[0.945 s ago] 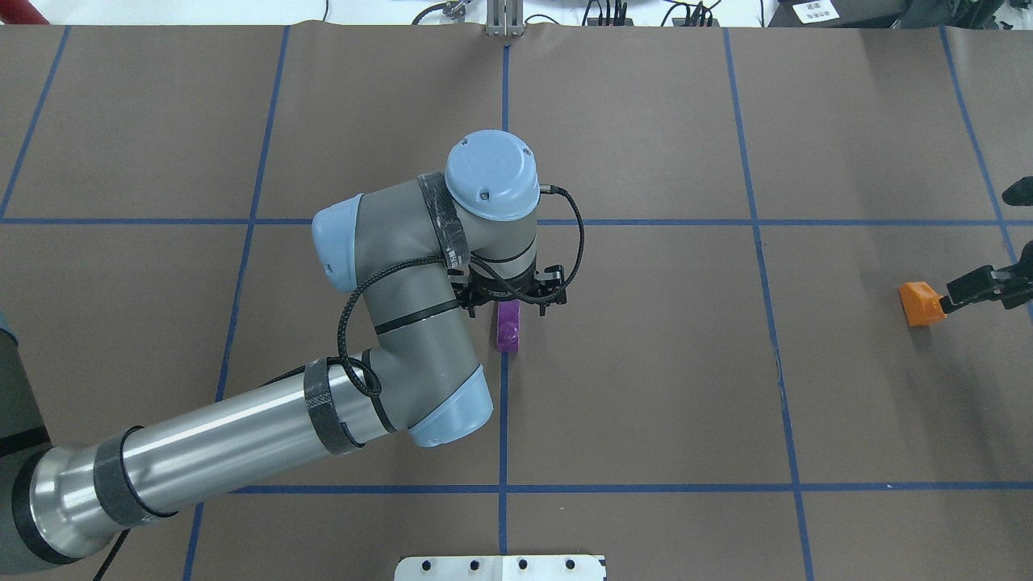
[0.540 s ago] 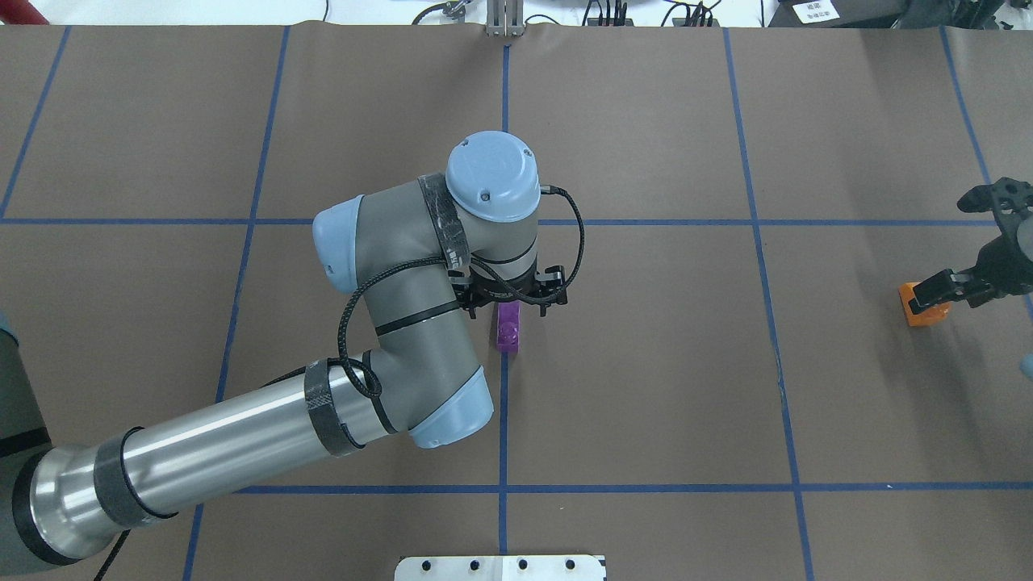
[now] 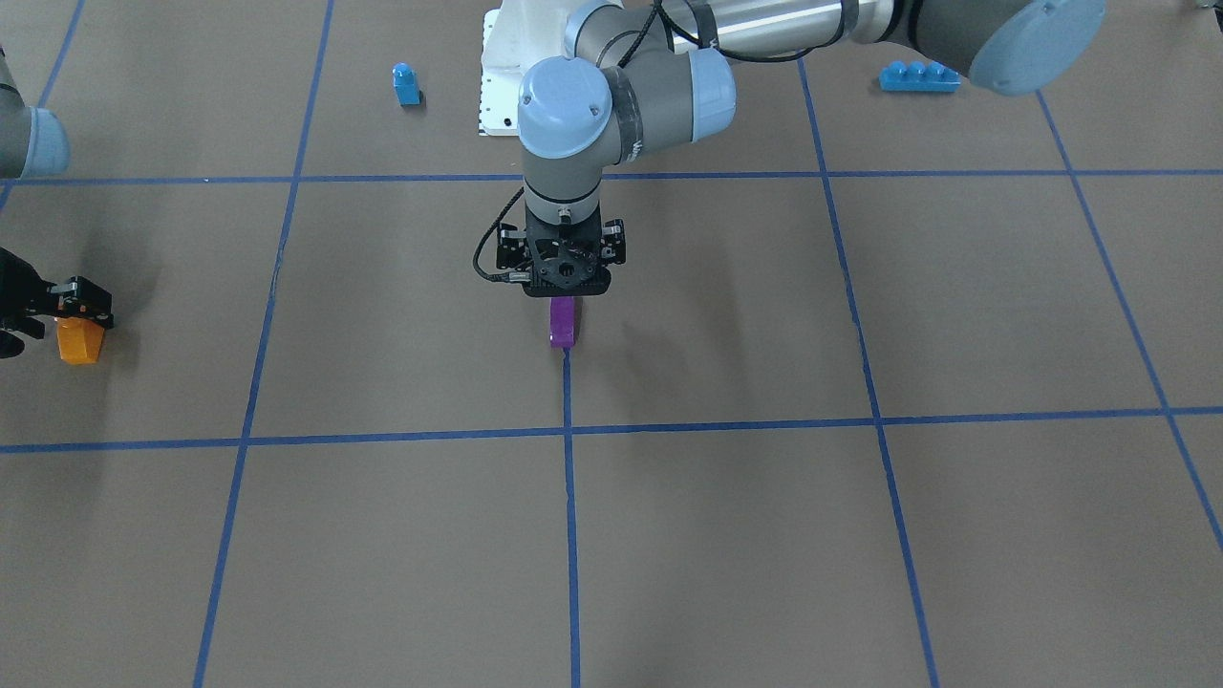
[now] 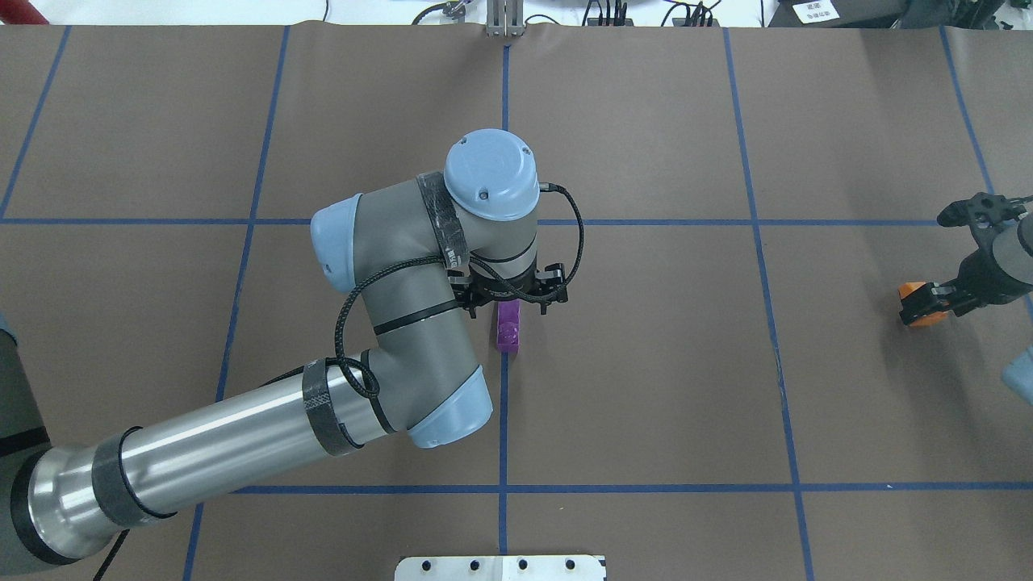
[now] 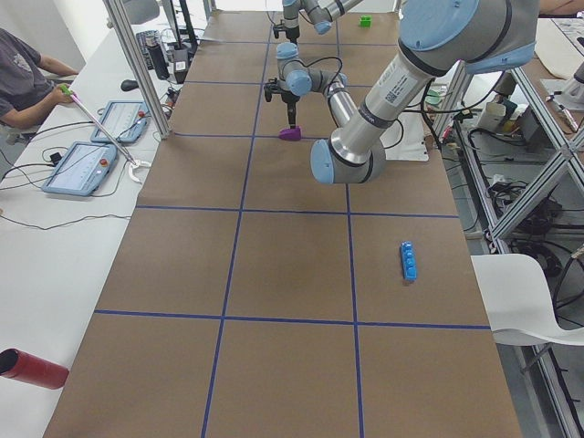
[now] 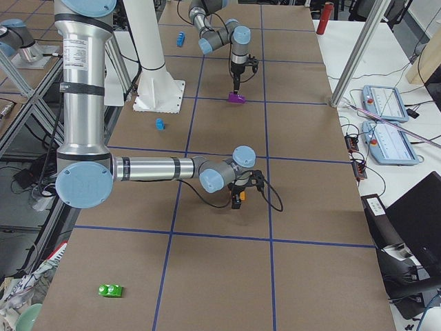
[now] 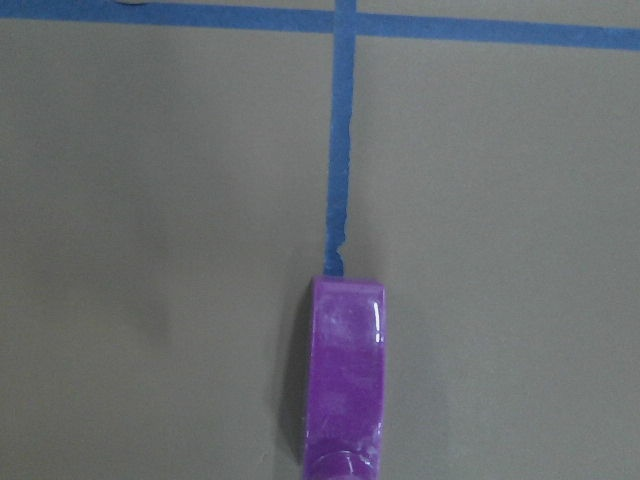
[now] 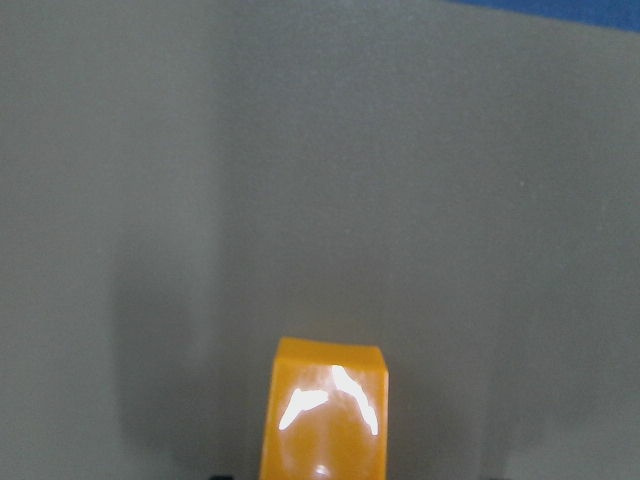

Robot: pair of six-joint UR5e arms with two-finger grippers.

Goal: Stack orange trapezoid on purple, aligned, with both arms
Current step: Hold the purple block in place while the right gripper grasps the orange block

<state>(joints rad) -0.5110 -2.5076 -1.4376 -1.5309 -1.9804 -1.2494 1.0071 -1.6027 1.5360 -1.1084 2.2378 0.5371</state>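
Small glossy orange plastic trapezoid block sits on the brown paper-covered desk at its far right side, well apart from the small glossy dark purple plastic slanted block. Purple lies mid-desk on the blue tape line.

The right gripper is down over the orange block. Its fingers are still open and only starting to close, so it has not clamped yet. The left gripper hovers above purple. Its jaws are wide open, so it has not clamped either.

Handling, as a guess:
- Both blocks look light, rigid and slick, with strong glare on the plastic.
- Expect them to slide or twist in a loose pinch.
- Take orange across its 2 flat parallel sides, low on the body.
- Keep off the slant and the 1 stud.
- Pin purple by its flat sides so it cannot skate when orange presses on.

No container shows in any view. Loose on the desk are a small blue 1-stud block, a long blue brick and a green block, none of them part of this task.
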